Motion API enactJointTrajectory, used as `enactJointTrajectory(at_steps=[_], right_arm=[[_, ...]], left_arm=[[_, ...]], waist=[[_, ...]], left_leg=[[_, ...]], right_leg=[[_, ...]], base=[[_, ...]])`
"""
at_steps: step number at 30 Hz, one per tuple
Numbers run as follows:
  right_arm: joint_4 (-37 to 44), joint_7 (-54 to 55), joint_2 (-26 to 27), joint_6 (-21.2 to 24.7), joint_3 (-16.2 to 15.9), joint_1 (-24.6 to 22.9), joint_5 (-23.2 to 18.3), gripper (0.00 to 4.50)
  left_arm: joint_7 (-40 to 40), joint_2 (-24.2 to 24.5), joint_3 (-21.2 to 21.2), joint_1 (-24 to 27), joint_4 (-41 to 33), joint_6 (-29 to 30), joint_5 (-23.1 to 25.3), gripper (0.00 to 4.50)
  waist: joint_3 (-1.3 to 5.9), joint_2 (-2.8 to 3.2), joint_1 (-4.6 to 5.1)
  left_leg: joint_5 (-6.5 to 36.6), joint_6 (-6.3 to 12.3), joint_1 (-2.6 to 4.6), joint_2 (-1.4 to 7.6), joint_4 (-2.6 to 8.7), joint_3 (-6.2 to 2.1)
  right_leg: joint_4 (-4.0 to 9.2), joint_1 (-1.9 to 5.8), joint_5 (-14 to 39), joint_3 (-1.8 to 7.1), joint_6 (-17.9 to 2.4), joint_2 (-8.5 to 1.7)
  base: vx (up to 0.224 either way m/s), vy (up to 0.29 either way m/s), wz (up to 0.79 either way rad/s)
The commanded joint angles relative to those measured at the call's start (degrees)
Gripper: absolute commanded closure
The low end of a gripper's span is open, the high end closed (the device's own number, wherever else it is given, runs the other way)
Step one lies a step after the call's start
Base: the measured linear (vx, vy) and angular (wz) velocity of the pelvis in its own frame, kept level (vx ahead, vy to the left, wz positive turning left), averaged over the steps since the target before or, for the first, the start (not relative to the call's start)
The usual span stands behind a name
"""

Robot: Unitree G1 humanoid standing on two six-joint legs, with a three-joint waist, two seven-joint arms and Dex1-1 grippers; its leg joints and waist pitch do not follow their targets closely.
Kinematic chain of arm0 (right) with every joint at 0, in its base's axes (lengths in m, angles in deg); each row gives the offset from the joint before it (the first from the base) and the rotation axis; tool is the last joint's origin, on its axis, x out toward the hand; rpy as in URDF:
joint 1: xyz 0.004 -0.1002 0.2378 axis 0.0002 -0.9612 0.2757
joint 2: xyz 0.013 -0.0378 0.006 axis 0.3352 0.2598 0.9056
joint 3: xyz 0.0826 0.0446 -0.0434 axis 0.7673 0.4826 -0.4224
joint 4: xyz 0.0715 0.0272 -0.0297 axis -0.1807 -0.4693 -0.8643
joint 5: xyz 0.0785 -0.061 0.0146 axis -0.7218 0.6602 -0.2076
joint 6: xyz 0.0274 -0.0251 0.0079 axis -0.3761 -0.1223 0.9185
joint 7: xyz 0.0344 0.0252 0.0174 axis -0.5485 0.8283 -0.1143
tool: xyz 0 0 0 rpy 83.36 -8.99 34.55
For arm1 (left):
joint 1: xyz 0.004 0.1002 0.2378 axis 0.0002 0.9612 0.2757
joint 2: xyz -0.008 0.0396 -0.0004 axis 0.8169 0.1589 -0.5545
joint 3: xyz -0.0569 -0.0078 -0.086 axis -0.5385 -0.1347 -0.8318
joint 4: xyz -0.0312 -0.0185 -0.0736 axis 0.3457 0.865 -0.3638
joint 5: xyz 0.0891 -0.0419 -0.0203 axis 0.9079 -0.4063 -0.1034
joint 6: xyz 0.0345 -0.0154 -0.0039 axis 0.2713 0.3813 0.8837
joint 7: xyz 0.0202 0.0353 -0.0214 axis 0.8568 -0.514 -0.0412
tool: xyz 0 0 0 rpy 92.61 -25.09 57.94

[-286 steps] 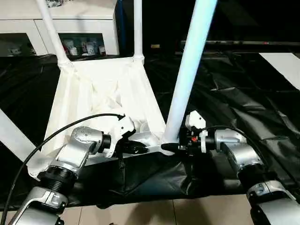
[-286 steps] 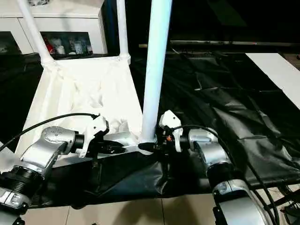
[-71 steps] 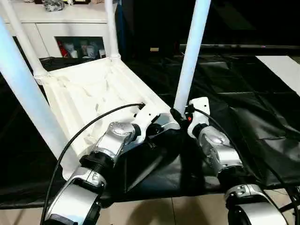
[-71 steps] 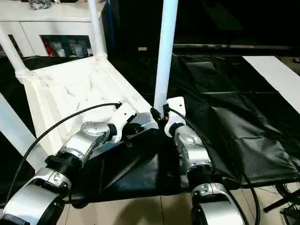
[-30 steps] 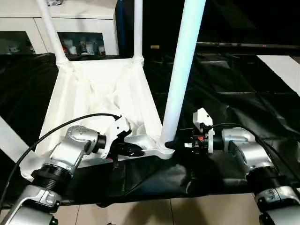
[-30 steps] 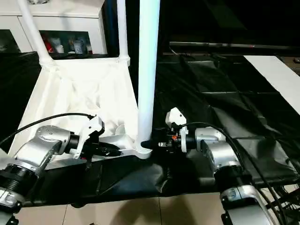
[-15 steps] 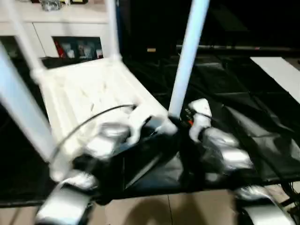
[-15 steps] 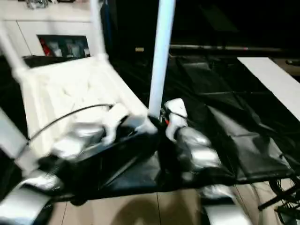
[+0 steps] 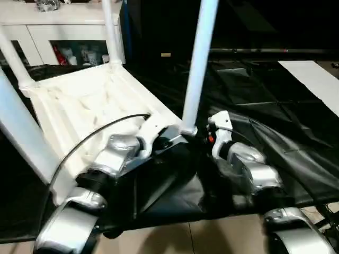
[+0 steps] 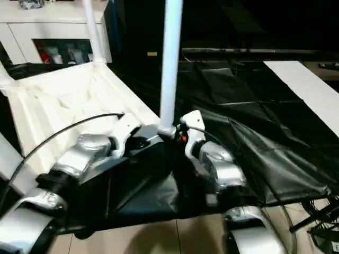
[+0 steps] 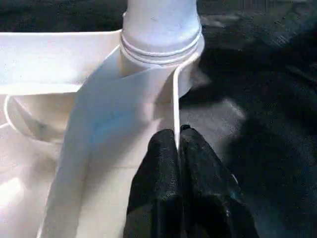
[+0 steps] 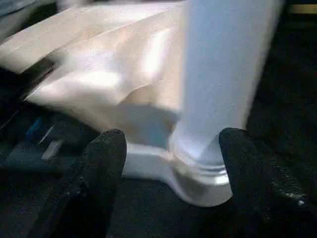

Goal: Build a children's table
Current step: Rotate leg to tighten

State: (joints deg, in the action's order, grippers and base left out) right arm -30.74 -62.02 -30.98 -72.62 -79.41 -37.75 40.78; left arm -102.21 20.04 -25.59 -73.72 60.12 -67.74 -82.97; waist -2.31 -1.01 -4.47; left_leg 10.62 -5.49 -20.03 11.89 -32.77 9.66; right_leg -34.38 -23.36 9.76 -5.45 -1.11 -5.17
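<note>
Two grippers work one corner: the left gripper [image 11: 177, 141] pinches the tabletop [image 9: 79, 103] rim; the right gripper [image 12: 171, 148] stands spread around the near leg [image 9: 197, 63]. All four legs appear socketed; flipping upright likely remains.

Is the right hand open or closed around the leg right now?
Open: its fingers stand apart on either side of the leg, not touching.

Black plastic sheeting [image 9: 275, 132] lies crumpled over the work table, with pale floor tiles [image 9: 212, 238] bare below its near edge. A white cabinet [image 9: 58, 32] with glass doors stands at the back left.
</note>
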Motion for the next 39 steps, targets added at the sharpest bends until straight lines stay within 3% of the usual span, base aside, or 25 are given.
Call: enactJointTrajectory(at_steps=[1,3,7,8,9,11,16,18,21,22,28,36,37,39], right_arm=[[2.3,-6.5,-1.4,0.3,-1.7,0.0,-1.4,1.25],[2.4,-9.2,-2.9,-0.2,-1.3,0.1,-1.6,1.25],[2.6,-14.2,-6.1,-0.5,-0.9,0.4,-2.0,1.25],[2.8,-15.2,-6.8,-0.4,-1.3,0.3,-2.2,1.25],[2.8,-15.2,-6.8,-0.4,-1.3,0.3,-2.2,1.25],[3.8,-17.9,-8.3,0.1,-2.3,-0.1,-2.4,1.25],[4.9,-20.6,-8.7,0.5,-2.7,-0.7,-2.6,1.25],[5.5,-22.5,-8.6,1.1,-3.4,-1.1,-3.2,1.60],[5.7,-23.2,-8.3,1.7,-3.6,-1.0,-3.8,1.71],[5.7,-23.4,-8.3,1.8,-3.6,-0.9,-3.9,1.96],[5.7,-24.7,-8.2,2.3,-3.5,-0.9,-4.1,2.45],[4.0,-20.7,-7.5,3.5,-3.9,-1.5,-2.7,2.59],[1.9,-15.5,-6.3,2.5,-3.5,-1.2,-0.9,2.59],[-0.2,-9.9,-5.1,2.1,-3.0,-0.9,0.7,2.59]], left_arm=[[-7.2,1.3,3.4,2.3,-1.9,-0.3,-0.5,4.50],[-11.0,2.8,3.9,3.5,-3.9,-0.9,-1.7,4.50],[-19.5,6.0,4.4,6.5,-9.7,-0.1,-4.8,4.50],[-20.8,6.6,4.4,7.1,-11.1,0.5,-5.5,4.50],[-20.8,6.6,4.4,7.1,-11.1,0.5,-5.5,4.50],[-22.7,8.1,4.6,8.3,-13.5,1.6,-6.2,4.50],[-23.7,9.2,4.6,9.1,-14.9,1.9,-6.5,4.50],[-24.2,9.3,4.5,9.4,-15.6,2.4,-6.7,4.50],[-24.3,9.2,4.4,9.6,-16.3,3.0,-6.8,4.50],[-24.3,9.2,4.5,9.6,-16.4,3.1,-6.8,4.50],[-24.2,9.3,4.6,9.9,-17.0,3.6,-7.1,4.50],[-21.0,8.4,4.2,9.6,-16.0,3.7,-6.0,4.50],[-16.8,6.9,3.6,8.5,-13.8,3.8,-4.7,4.50],[-12.0,5.3,2.9,7.2,-11.3,4.2,-3.4,4.50]], waist=[[3.38,-0.06,-0.58],[3.32,0.03,-0.61],[3.20,0.10,-1.13],[3.26,0.27,-1.55],[3.22,0.28,-1.61],[3.13,0.23,-2.09],[3.17,0.10,-2.16],[3.21,-0.10,-2.17],[3.33,-0.08,-2.22],[3.29,-0.03,-2.26],[3.28,-0.13,-2.29],[3.31,-0.19,-2.29],[3.24,-0.23,-2.17],[2.79,-0.26,-1.97]], left_leg=[[10.0,4.36,-0.35,1.35,3.55,0.00],[9.7,4.86,-0.36,1.32,3.52,0.16],[9.9,4.12,-0.17,1.51,3.62,0.33],[10.4,3.92,0.39,1.69,3.54,0.54],[10.5,3.90,0.35,1.76,3.57,0.55],[11.4,3.67,0.24,1.69,3.64,0.56],[11.9,2.87,0.05,1.54,3.72,0.41],[11.1,3.09,-0.04,1.49,3.65,0.40],[9.6,3.62,-0.08,1.53,3.51,0.42],[9.6,3.71,-0.06,1.51,3.50,0.43],[10.1,3.29,-0.10,1.49,3.55,0.37],[8.9,3.50,-0.15,1.40,3.43,0.39],[9.2,3.15,-0.20,1.35,3.46,0.39],[12.4,2.03,0.02,1.22,3.82,0.31]], right_leg=[[3.70,3.57,9.8,2.82,-12.0,-3.32],[3.58,3.51,8.7,2.85,-13.0,-3.30],[3.53,3.45,9.9,2.85,-13.6,-3.26],[3.52,3.10,9.5,2.93,-14.0,-3.25],[3.43,3.09,9.2,2.98,-14.2,-3.22],[3.38,3.11,9.7,2.89,-13.8,-3.13],[3.51,3.31,11.4,2.93,-12.7,-3.24],[3.50,3.38,11.2,2.93,-12.5,-3.23],[3.21,3.36,9.3,2.88,-12.9,-3.15],[3.24,3.33,9.5,2.87,-13.0,-3.17],[3.40,3.38,11.3,2.87,-12.3,-3.25],[3.25,3.40,9.9,2.86,-12.6,-3.20],[3.35,3.31,10.7,2.86,-12.4,-3.20],[4.27,3.17,17.4,2.80,-10.6,-3.36]], base=[[0.000,0.000,0.00],[0.000,0.000,0.00],[0.000,0.000,0.00],[0.000,0.000,0.00],[0.000,0.000,0.00],[0.000,0.000,0.00],[0.000,0.000,0.00],[0.000,0.000,0.00],[0.000,0.000,0.00],[0.000,0.000,0.00],[0.000,0.000,0.00],[0.000,0.000,0.00],[0.000,0.000,0.00],[0.000,0.000,0.00]])
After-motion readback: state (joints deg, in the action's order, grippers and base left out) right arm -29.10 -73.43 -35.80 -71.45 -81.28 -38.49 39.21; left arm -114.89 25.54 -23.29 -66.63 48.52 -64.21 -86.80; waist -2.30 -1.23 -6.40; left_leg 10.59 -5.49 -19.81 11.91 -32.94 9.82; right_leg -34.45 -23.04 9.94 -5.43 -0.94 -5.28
